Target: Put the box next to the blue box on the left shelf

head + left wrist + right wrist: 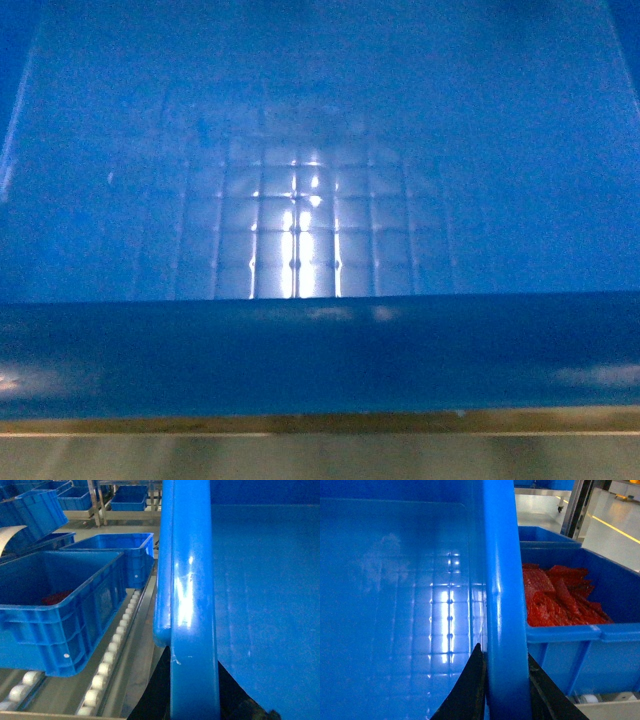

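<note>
Box (320, 200) gripped by both claws, left gripper (192, 690) and right gripper (505, 690) pinching its rim; neighbour crate (60, 610) alongside, release pending.

Bright blue all over the box (320, 150), with a grid pattern of squares embossed on its floor. Same blue on the neighbouring crate (60, 605) and the crate (580, 630) on the other side, red stuff (560, 595) heaped inside that one. Whitish rollers (107, 665) along a grey shelf rail (135, 645). Black tool fingers (470, 690).
</note>
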You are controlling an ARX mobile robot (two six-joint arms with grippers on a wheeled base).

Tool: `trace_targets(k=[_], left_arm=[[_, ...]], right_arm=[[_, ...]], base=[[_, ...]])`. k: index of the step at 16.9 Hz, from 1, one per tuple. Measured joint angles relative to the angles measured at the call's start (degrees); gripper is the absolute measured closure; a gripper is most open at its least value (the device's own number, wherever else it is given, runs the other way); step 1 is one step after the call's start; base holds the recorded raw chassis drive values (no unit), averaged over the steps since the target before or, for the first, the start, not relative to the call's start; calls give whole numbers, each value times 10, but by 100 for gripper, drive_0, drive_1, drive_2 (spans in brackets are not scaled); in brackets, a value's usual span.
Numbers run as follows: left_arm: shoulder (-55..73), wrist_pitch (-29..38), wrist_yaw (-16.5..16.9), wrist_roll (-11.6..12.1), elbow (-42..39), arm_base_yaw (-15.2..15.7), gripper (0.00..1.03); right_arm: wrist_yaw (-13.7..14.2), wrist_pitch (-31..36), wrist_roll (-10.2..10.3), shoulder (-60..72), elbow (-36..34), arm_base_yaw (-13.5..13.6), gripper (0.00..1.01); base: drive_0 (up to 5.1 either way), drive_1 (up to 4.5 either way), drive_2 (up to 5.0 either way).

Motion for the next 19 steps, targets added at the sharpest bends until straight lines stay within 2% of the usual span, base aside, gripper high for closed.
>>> trace_targets(k=[14, 19], left_arm=[[3, 3, 0, 0, 0, 0, 95], [3, 0, 0, 0, 0, 0, 95]], right_arm=[[1, 1, 0, 1, 0, 0, 89], [2, 0, 0, 3, 0, 0, 89]], base=[[3, 436, -431], [0, 0, 0]])
